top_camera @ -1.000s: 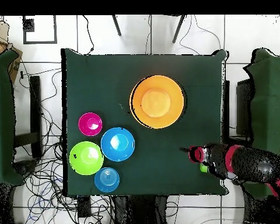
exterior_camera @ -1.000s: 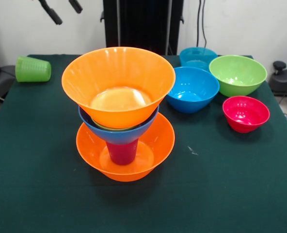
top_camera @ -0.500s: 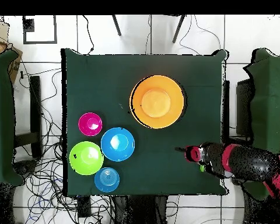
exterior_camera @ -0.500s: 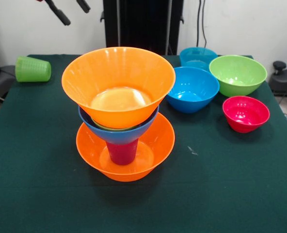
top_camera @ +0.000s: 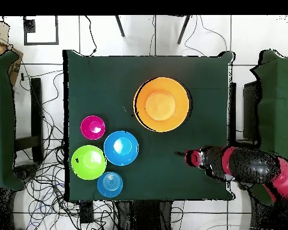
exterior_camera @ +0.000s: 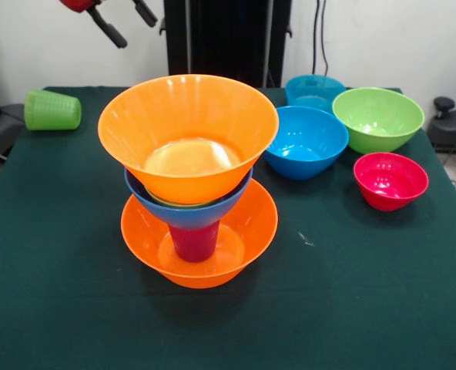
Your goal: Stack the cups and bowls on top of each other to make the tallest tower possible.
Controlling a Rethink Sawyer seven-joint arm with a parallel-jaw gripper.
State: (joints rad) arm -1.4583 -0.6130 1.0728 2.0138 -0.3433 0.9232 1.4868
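Orange-topped tower (exterior_camera: 189, 177) mid-table, open claw (exterior_camera: 128, 23) high above green cup (exterior_camera: 52, 109).

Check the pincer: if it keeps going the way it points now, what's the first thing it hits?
Probably bare table. The pincer hangs open, high behind the tower, angled down across the table. Overhead it aims past the tower's top orange bowl toward the blue bowl. Depth unclear.

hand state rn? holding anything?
Hand: open, fingers spread, holding nothing, up above the table's far side near the light green cup.
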